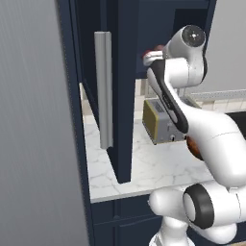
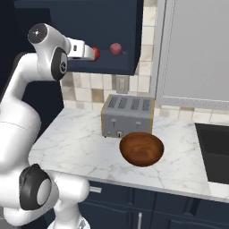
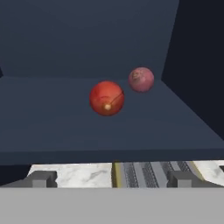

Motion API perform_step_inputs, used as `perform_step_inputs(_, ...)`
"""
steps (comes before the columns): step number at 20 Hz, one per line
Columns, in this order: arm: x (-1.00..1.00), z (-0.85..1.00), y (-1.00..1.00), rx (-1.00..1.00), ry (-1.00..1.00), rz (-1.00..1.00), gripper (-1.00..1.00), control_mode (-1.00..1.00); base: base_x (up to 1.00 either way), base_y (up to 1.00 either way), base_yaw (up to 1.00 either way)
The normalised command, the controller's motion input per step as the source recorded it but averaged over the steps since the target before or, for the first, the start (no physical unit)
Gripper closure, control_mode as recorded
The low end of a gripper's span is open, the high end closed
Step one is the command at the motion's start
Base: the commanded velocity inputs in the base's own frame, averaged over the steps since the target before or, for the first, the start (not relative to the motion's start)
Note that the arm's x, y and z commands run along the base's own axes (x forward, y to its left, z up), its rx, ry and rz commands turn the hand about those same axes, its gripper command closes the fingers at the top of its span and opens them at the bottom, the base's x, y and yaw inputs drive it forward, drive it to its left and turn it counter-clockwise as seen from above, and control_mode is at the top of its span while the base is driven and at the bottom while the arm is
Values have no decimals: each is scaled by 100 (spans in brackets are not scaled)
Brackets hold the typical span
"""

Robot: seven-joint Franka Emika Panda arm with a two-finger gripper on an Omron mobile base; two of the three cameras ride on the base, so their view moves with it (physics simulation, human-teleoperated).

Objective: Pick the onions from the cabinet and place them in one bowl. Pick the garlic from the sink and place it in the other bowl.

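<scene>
The gripper [image 3: 109,178] is raised to the mouth of the cabinet [image 3: 87,39] with its jaws spread wide and nothing between them — the two fingertips [image 3: 41,178] stand far apart, well short of the onions. On the dark shelf ahead of it sits the bright red onion [image 3: 106,98], nearest and almost straight in front, and the duller pinkish-purple onion [image 3: 141,79] a little behind it and off to one side, close to the cabinet's inner wall; the two look just apart. From the right base view the red onion [image 2: 95,54] sits right off the end of the hand.

The navy cabinet door [image 1: 117,86] hangs open, its grey bar handle [image 1: 104,89] upright. Below, on the white marble counter [image 2: 71,147], a toaster [image 2: 127,116] stands against the tiled wall, and the wooden bowl [image 2: 141,148] sits just in front of it, empty. The black sink [image 2: 214,150] lies off to the right.
</scene>
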Motion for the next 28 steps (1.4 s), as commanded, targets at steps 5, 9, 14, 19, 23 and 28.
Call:
perform_step_inputs(5,70,0,0,0,6,0,-100,-100,0,0,0)
perform_step_inputs(9,74,-2,0,0,12,0,-100,-100,0,0,0)
perform_step_inputs(14,71,-12,0,0,2,0,-100,-100,0,0,0)
perform_step_inputs(19,55,-26,-3,0,-3,0,-100,-100,0,0,0)
perform_step_inputs(23,50,-3,0,0,-2,0,-100,-100,0,0,0)
perform_step_inputs(28,16,-9,-7,1,0,0,-100,-100,0,0,0)
